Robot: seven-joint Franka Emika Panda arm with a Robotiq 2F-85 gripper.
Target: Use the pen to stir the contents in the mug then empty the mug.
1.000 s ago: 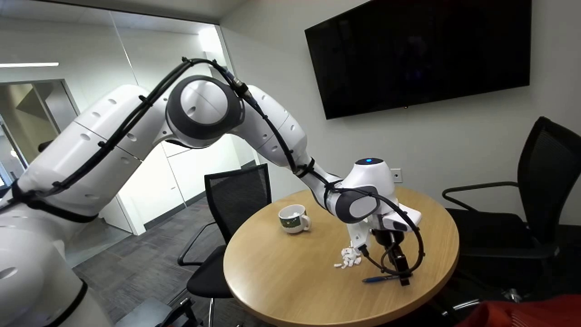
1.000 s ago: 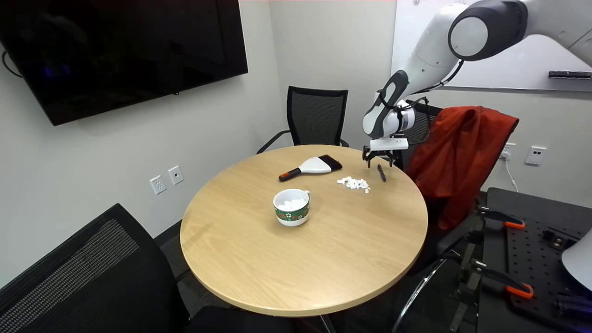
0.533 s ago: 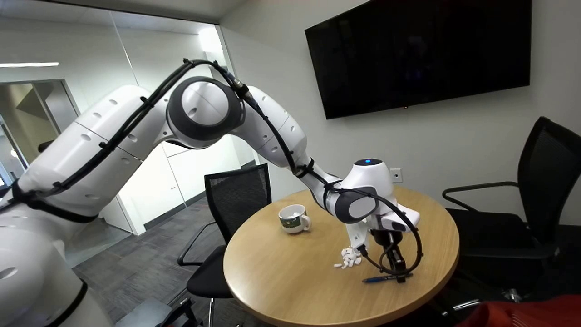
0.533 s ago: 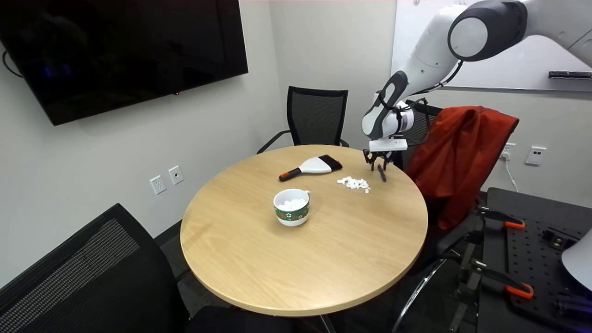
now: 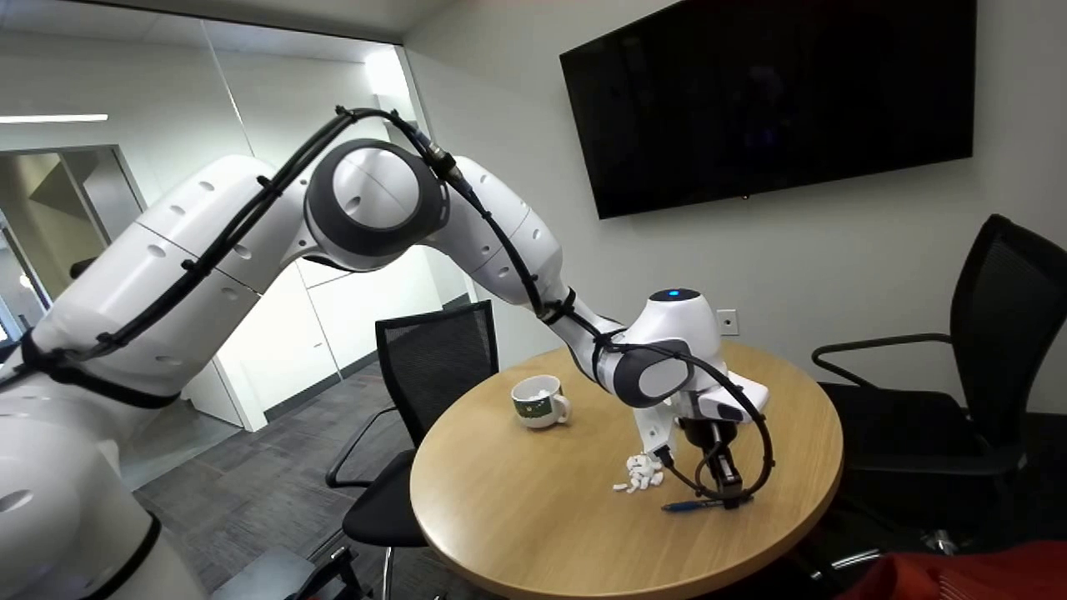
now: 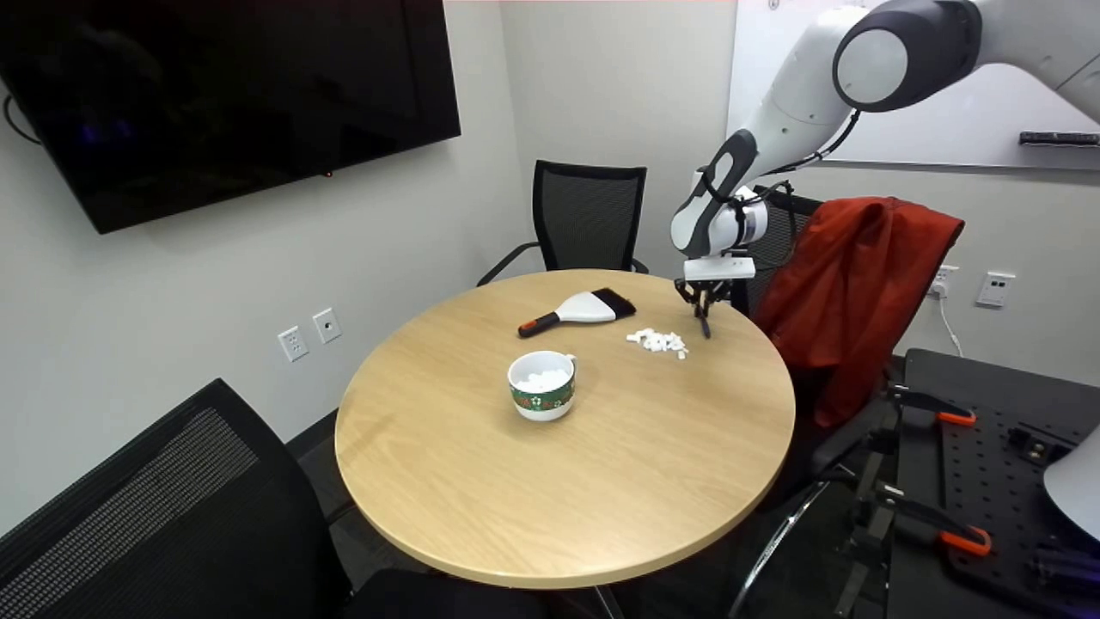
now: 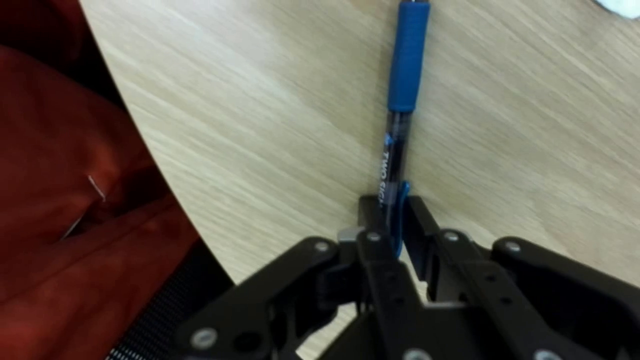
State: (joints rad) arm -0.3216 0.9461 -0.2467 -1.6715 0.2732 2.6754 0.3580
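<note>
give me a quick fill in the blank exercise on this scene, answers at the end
The gripper is shut on the ____.
White bits lie both on the table and inside the ____.
Red cloth hangs over a mesh-backed ____.

Missing words: pen; mug; chair.

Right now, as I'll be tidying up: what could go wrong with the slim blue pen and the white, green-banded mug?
The black two-finger gripper is closed on the slim blue pen near its clip, so the long free end might pivot when pushed. That end lies near a loose pile of white pieces and could scatter it. White bits inside the white, green-banded mug may spill over when stirred.
</note>
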